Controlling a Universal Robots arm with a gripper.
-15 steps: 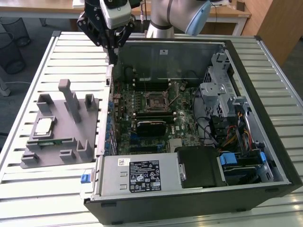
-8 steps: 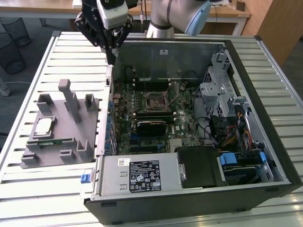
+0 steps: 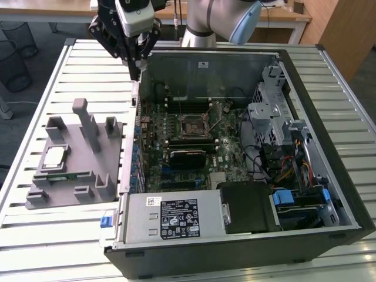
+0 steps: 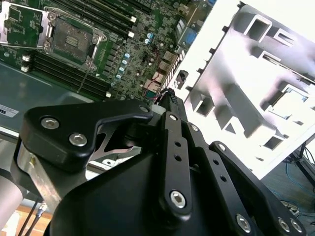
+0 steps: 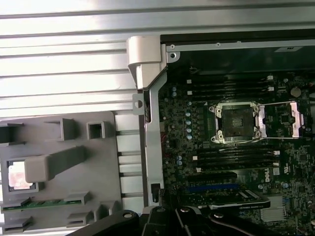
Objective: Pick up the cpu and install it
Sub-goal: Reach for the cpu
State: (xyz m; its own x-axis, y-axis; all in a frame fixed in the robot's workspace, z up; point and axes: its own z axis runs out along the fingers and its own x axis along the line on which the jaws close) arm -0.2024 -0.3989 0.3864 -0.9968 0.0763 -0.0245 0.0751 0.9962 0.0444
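**Exterior view.** Nearest the camera, a power supply (image 3: 170, 216) is seen at the front edge of an open computer case (image 3: 329, 176), which is laid on a slatted table (image 3: 35, 235). The motherboard (image 3: 176, 147) is exposed inside, with the socket (image 3: 191, 125) uncovered and empty. The gripper (image 3: 136, 73) is held high over the far end of the case wall on the exterior view's left. Its fingers are drawn together to a single tip and nothing is carried. The cpu (image 3: 56, 155) is found well apart from the gripper, outside the case, seated flat in a grey holder (image 3: 88, 176). A green memory stick (image 3: 66, 175) is lodged just beside it, on the side away from the gripper.

**Second wrist view.** The gripper body is closest, and its black linkages are seen converging at the gripper (image 4: 170, 96) tip, with no gap and no part between. Past the tip, the socket (image 4: 74, 42) is noted to one side and the pale holder (image 4: 246, 103) to the other. The cpu can be made out faintly in the glare.

**First wrist view.** The gripper (image 5: 182, 219) linkage is seen at the frame edge, above the case wall (image 5: 152, 147). The cpu (image 5: 19, 175) is set in its holder pocket, far to one side of the gripper. The socket (image 5: 237, 123) is on the opposite side, within the case.
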